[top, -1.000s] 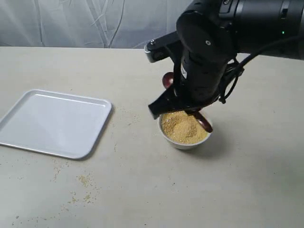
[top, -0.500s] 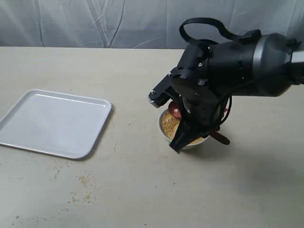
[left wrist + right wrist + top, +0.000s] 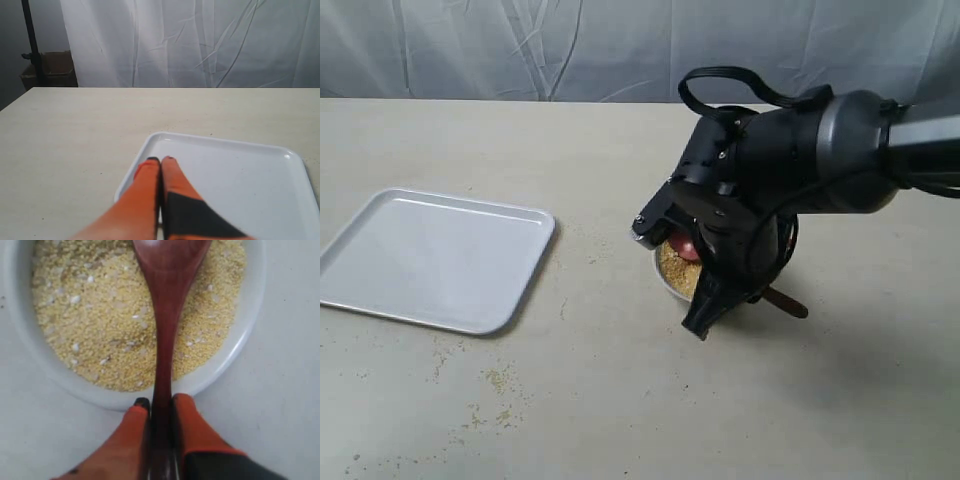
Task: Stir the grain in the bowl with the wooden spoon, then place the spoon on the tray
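Note:
The small white bowl [image 3: 235,347] holds yellow grain [image 3: 95,325]. The dark reddish-brown wooden spoon [image 3: 167,315] lies across the grain, its oval end over the far side of the bowl. My right gripper [image 3: 162,401] is shut on the spoon's handle just outside the bowl's rim. In the exterior view the right arm covers most of the bowl [image 3: 665,283]; the spoon's head [image 3: 684,245] and its handle end [image 3: 788,302] stick out. My left gripper [image 3: 161,159] is shut with nothing in it, held up short of the white tray [image 3: 240,170]. The tray [image 3: 430,255] lies at the left of the table.
Spilled grains [image 3: 495,380] are scattered on the table in front of the tray and near the bowl. A pale curtain [image 3: 520,45] hangs behind the table. A dark stand and a box [image 3: 47,67] sit off the table's far corner in the left wrist view.
The right arm has dropped low over the bowl and swung round, carrying the spoon. The spoon's head has moved across the grain and the handle end now points down and right.

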